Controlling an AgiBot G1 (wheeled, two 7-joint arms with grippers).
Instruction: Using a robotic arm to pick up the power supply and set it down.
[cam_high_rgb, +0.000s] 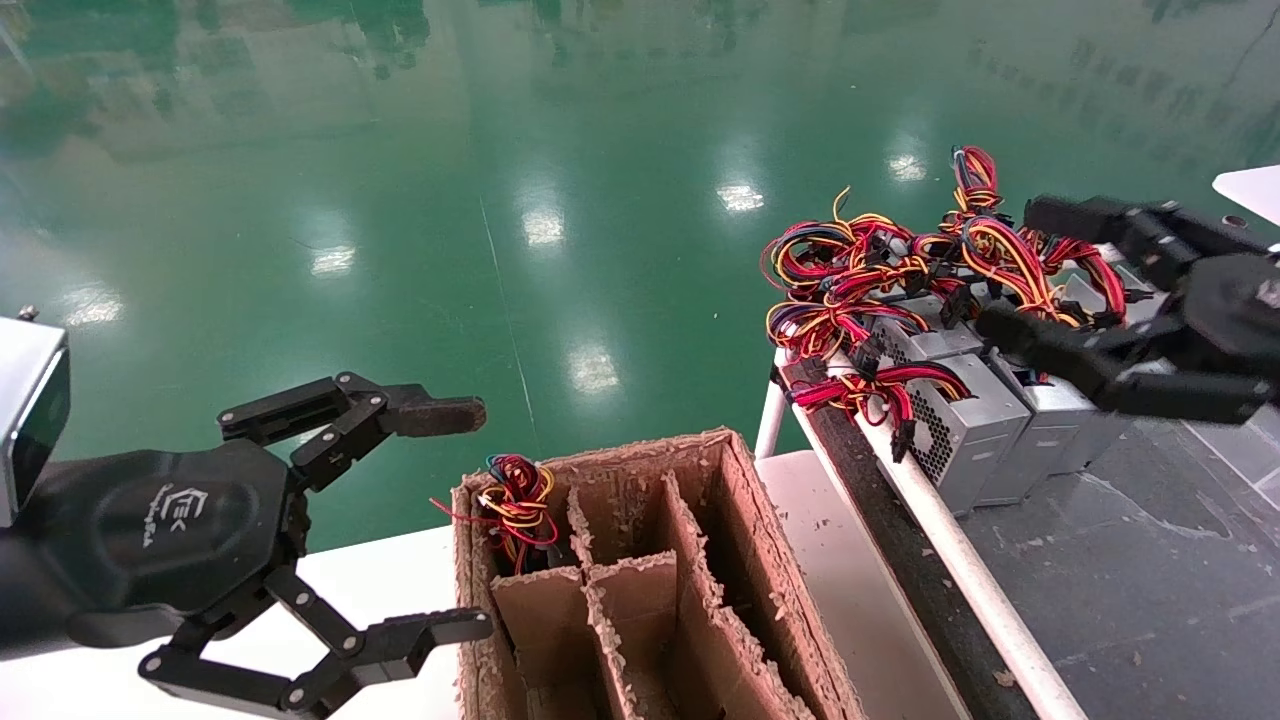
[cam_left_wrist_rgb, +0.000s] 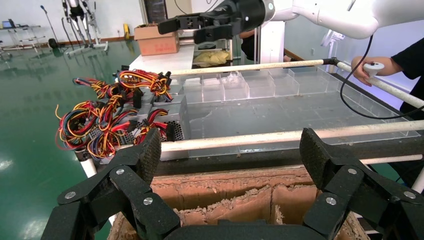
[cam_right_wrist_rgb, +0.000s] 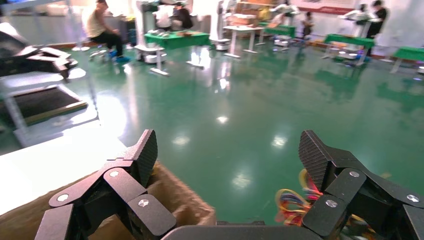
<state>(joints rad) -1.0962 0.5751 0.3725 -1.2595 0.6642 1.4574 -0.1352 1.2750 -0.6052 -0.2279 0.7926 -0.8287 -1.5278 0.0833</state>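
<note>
Several silver-grey power supplies (cam_high_rgb: 975, 415) stand in a row on a dark shelf (cam_high_rgb: 1150, 560) at the right, under a tangle of red, yellow and black wires (cam_high_rgb: 880, 270). My right gripper (cam_high_rgb: 1015, 270) hovers open just above and beside that row, its fingers over the wires, holding nothing. In the right wrist view the right gripper (cam_right_wrist_rgb: 228, 152) is open over green floor, with wires (cam_right_wrist_rgb: 300, 200) by one finger. The left gripper (cam_high_rgb: 455, 520) hangs open and empty at the lower left, next to a cardboard box (cam_high_rgb: 640, 580). The left wrist view shows the left gripper (cam_left_wrist_rgb: 231, 150) open, facing the power supplies (cam_left_wrist_rgb: 167, 112).
The cardboard box has torn dividers, and one far-left compartment holds a wire bundle (cam_high_rgb: 515, 500). A white rail (cam_high_rgb: 950, 550) edges the shelf. The box rests on a white table (cam_high_rgb: 380, 590). A person's hand with a controller (cam_left_wrist_rgb: 372, 67) is beyond the shelf.
</note>
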